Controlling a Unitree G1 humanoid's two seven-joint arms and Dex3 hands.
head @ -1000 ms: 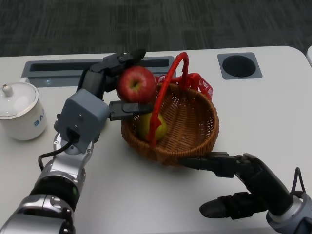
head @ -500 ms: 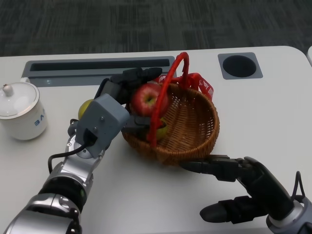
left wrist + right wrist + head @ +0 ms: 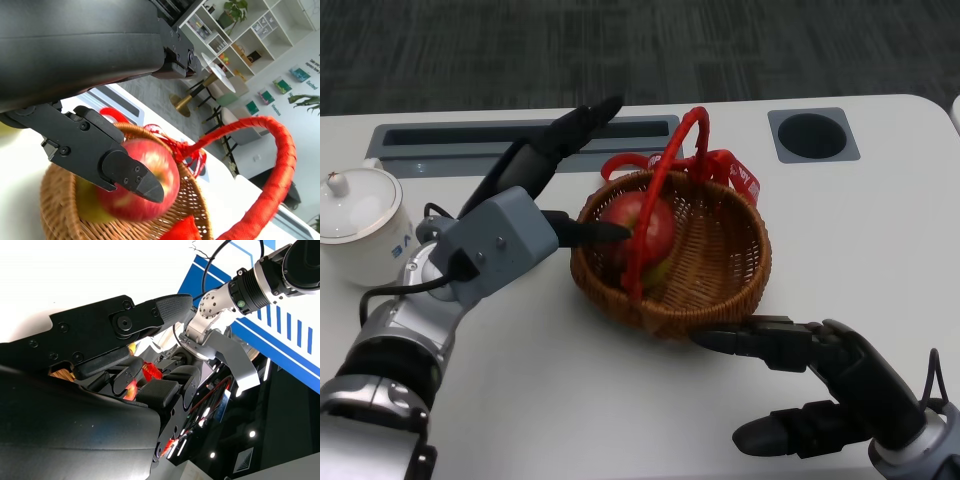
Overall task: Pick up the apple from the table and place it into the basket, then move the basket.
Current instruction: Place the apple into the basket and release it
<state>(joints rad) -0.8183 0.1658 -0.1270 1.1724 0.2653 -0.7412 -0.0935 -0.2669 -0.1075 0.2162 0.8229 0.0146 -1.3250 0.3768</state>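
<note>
The red apple (image 3: 645, 222) lies inside the wicker basket (image 3: 725, 260), on top of a yellow-green fruit (image 3: 660, 272) and just behind the red handle (image 3: 668, 170). My left hand (image 3: 545, 185) is at the basket's left rim with its fingers spread and holds nothing. Its thumb tip points at the apple, and the long fingers reach up and away. In the left wrist view the apple (image 3: 145, 185) is blurred behind the thumb tip (image 3: 132, 177). My right hand (image 3: 820, 385) hovers above the table in front of the basket, fingers apart, one fingertip at the near rim.
A white lidded pot (image 3: 360, 225) stands at the left edge of the table. A grey cable slot (image 3: 470, 135) and a round dark grommet (image 3: 812, 135) lie along the back. Red ribbon (image 3: 730, 165) hangs on the basket's far rim.
The left hand carried the apple right, over the basket's rim, then spread its fingers and let go. The apple has dropped into the basket. The right hand stayed put.
</note>
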